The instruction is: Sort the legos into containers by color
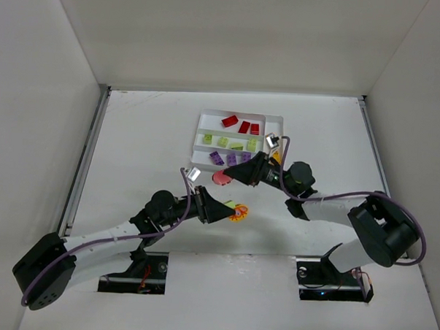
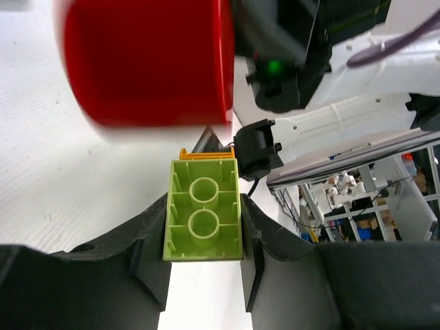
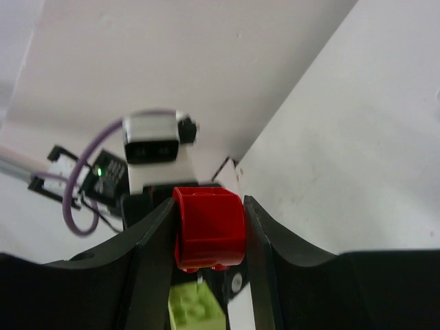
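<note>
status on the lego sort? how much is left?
Mostly done: the tray slots hold three red bricks, four lime bricks and three purple bricks. In hand: left hand grips a lime brick, right hand a red brick. Left: placing both, plus an orange brick behind the lime one.

Top camera looks steeply down from above and behind the arm bases [image 1: 139,267], white tray [image 1: 209,123] far-centre. Both wrist cameras are in tight, just nearside of the tray, facing each other, and both catch the red brick [image 3: 210,227] and the lime brick [image 2: 203,220].
</note>
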`<control>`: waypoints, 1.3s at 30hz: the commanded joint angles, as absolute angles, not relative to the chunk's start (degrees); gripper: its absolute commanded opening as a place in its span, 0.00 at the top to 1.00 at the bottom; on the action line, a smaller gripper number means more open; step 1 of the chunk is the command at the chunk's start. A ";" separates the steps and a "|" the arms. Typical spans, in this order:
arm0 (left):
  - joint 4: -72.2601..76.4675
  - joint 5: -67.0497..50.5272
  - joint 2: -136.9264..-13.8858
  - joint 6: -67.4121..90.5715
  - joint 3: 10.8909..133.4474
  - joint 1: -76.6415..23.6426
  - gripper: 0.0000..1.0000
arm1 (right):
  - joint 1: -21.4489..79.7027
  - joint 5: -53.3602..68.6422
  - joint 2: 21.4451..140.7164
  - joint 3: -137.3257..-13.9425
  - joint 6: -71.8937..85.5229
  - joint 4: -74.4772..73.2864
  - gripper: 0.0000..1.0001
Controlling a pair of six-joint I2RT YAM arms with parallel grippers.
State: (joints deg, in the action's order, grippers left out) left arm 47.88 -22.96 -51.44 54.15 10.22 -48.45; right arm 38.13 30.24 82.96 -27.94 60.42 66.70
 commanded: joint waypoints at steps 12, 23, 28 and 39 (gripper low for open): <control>43.88 -22.68 -42.46 53.87 10.54 -39.00 0.82 | 26.06 22.43 94.38 -46.91 54.25 55.67 0.63; 39.55 -19.25 -41.13 58.27 12.84 -24.22 0.82 | 26.32 6.34 114.06 -77.23 47.81 23.92 0.61; 40.87 -18.19 -42.54 60.20 10.99 -20.53 0.82 | 27.72 3.78 122.50 -89.98 49.04 16.45 0.58; 44.29 -19.25 -44.82 62.57 9.41 -16.74 0.81 | 29.93 3.16 132.27 -104.50 51.76 8.62 0.44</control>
